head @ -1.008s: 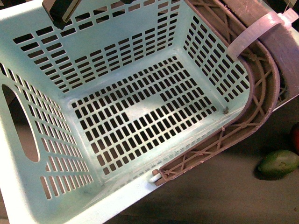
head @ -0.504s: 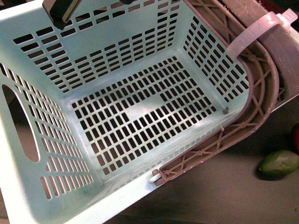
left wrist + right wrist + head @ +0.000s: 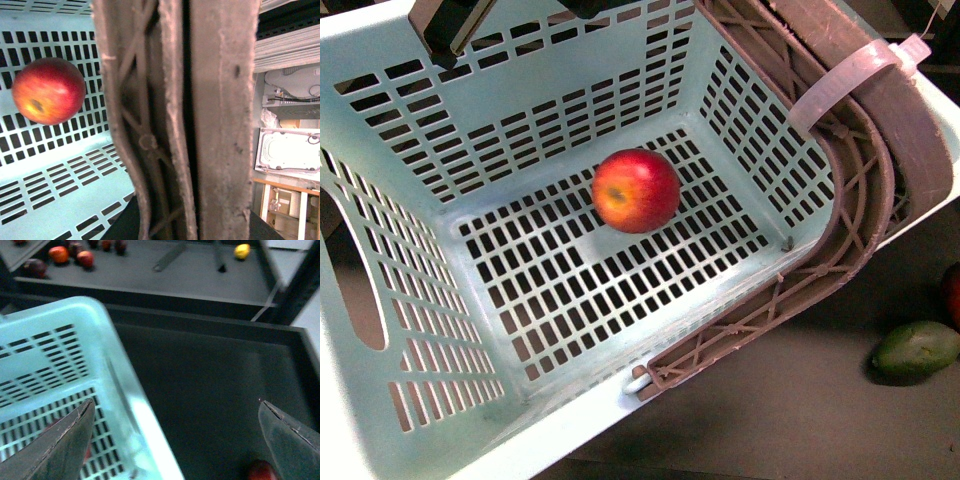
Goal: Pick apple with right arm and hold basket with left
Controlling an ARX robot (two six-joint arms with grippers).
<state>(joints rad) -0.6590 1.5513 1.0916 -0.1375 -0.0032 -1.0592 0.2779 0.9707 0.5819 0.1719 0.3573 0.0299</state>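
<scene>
The red apple (image 3: 636, 190) with a yellow patch is inside the mint-green basket (image 3: 390, 60), over the back of its slotted floor. I cannot tell whether it rests on the floor. It also shows in the left wrist view (image 3: 48, 90). My left gripper (image 3: 186, 222) is shut on the basket's brown ribbed handle (image 3: 220, 100), which hides its jaws. The handle lies along the basket's right rim (image 3: 865, 190). My right gripper (image 3: 176, 402) is open and empty above the basket's rim (image 3: 125, 390). A dark gripper part (image 3: 445, 25) shows at the front view's top edge.
A dull green fruit (image 3: 917, 350) and a red fruit (image 3: 952, 295) lie on the dark table right of the basket. A white band (image 3: 840, 80) wraps the handle. A red fruit (image 3: 260, 471) lies below the right gripper. More fruits (image 3: 60, 254) sit on a far surface.
The basket was empty before; the apple is now inside it. The basket has shifted slightly left in the front view.
</scene>
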